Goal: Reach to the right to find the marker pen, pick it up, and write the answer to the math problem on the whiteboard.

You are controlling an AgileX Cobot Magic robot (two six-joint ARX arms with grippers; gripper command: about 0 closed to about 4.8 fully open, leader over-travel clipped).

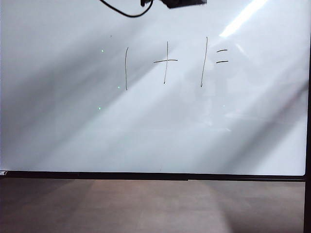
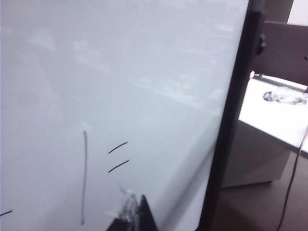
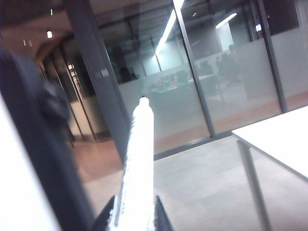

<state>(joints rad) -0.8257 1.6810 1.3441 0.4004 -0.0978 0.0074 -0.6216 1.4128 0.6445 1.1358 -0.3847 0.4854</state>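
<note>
The right gripper [image 3: 134, 219] pinches the marker pen [image 3: 138, 173] between two dark fingers [image 3: 161, 216]. The pen's long axis runs straight out from the gripper, its far end pointing away toward glass office walls. The whiteboard [image 1: 58, 121] reads 1 + 1 = with nothing after the equals sign. Only a fingertip of the left gripper [image 2: 137, 214] shows close to the board, its opening unreadable

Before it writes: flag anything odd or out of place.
Nothing damaged or spilled. The right gripper holds the marker pen aimed away from the whiteboard, whose sum is unanswered. The left gripper hovers near it.
</note>
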